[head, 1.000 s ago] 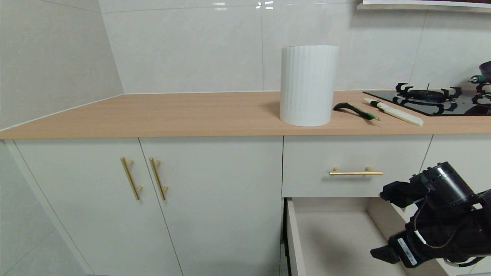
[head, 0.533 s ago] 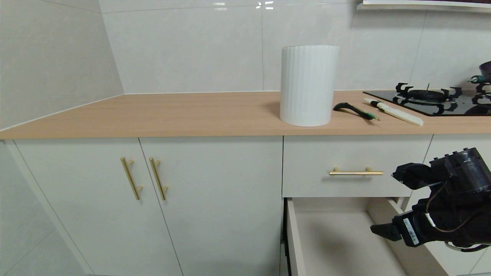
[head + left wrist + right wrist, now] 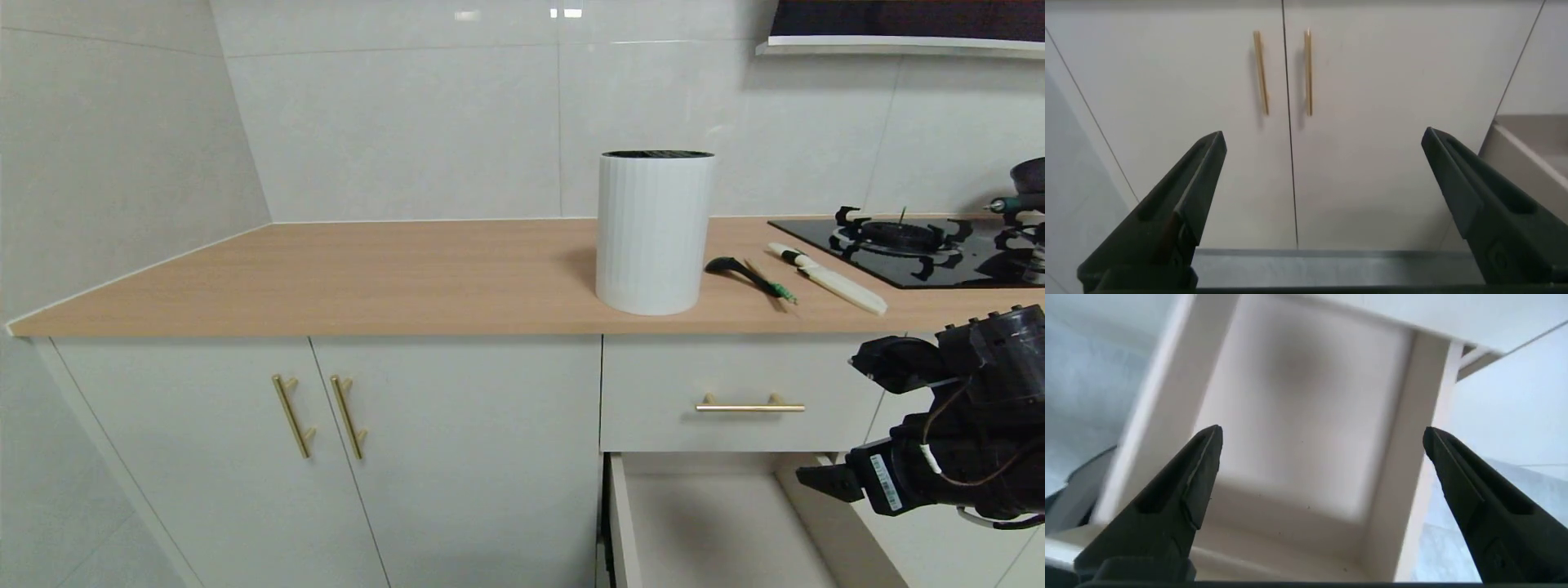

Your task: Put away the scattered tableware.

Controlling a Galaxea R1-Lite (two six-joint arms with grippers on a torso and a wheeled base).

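- The counter (image 3: 367, 273) was a wood-look top running along a tiled wall, with a tall white ribbed holder (image 3: 655, 233) standing upright on it near the front edge.
- A black spoon (image 3: 744, 273) lay flat on the counter at the holder's 3 o'clock, just beside it, bowl end toward the holder and a bit of green at the tip of its handle.
- A knife (image 3: 829, 278) in pale cream with a dark band near one end lay at the spoon's 3 o'clock, close to it but apart, roughly parallel to it.
- The black stove (image 3: 902, 253) sat at about 1 o'clock from the knife, with its front corner near the knife.
- Under the holder there was a shut drawer (image 3: 653, 392) with a gold bar handle, and at its 6 o'clock the open drawer (image 3: 702, 531) was pulled out, pale inside.
- The right gripper (image 3: 826, 418) hung at about 4 o'clock from that gold handle, over the open drawer's right-hand side. Its jaws were spread wide with nothing between them; from its own wrist camera the right gripper (image 3: 1320, 433) looked down into the drawer.
- The left gripper (image 3: 1322, 135) faced the white cupboard doors (image 3: 1372, 163) and their two gold handles (image 3: 1261, 72), jaws wide apart too and holding nothing.
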